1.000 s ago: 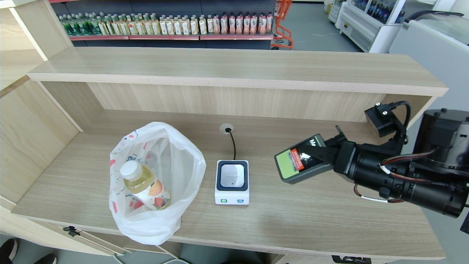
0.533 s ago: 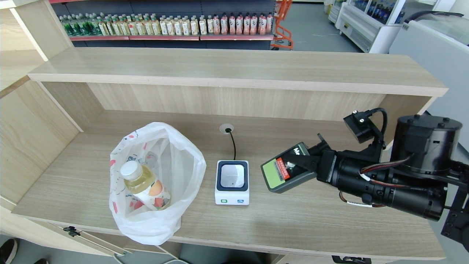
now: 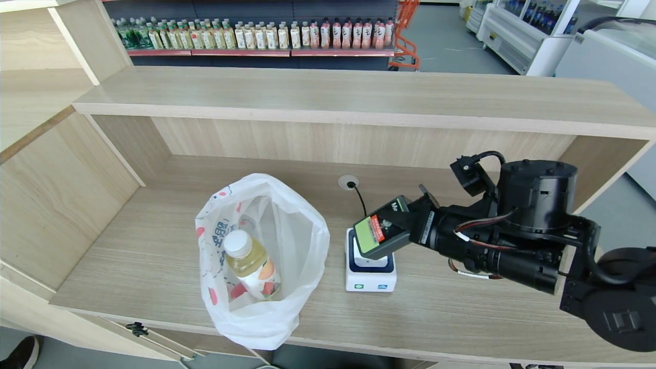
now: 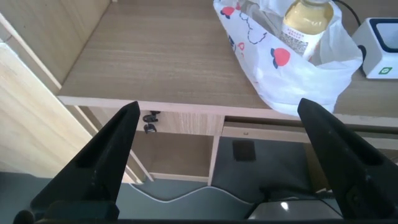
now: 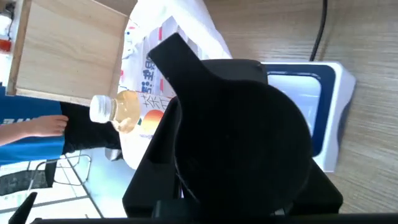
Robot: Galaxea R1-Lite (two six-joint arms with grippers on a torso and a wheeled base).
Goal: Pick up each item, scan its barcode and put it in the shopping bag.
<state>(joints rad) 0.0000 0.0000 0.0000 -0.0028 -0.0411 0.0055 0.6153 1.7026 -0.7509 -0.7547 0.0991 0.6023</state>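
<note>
My right gripper [image 3: 398, 221] is shut on a dark grey box with a green and red label [image 3: 378, 230], holding it tilted just above the white barcode scanner [image 3: 370, 274]. In the right wrist view the box [image 5: 242, 137] hides most of the scanner [image 5: 326, 118]. To the scanner's left, the white shopping bag [image 3: 302, 241] stands open with a yellow drink bottle [image 3: 251, 261] inside. My left gripper [image 4: 217, 130] is open with nothing in it, low in front of the counter's edge, with the bag [image 4: 286, 74] and bottle [image 4: 306, 25] beyond it.
The scanner's black cable runs to a grommet [image 3: 348, 181] near the counter's back wall. A raised wooden ledge [image 3: 359, 97] borders the back and a wooden side panel [image 3: 56, 195] the left. There is bare counter [image 3: 451, 312] to the right of the scanner.
My right arm has carried the box leftward, from well right of the scanner to just over it. The head camera has also shifted, sliding the whole scene rightward.
</note>
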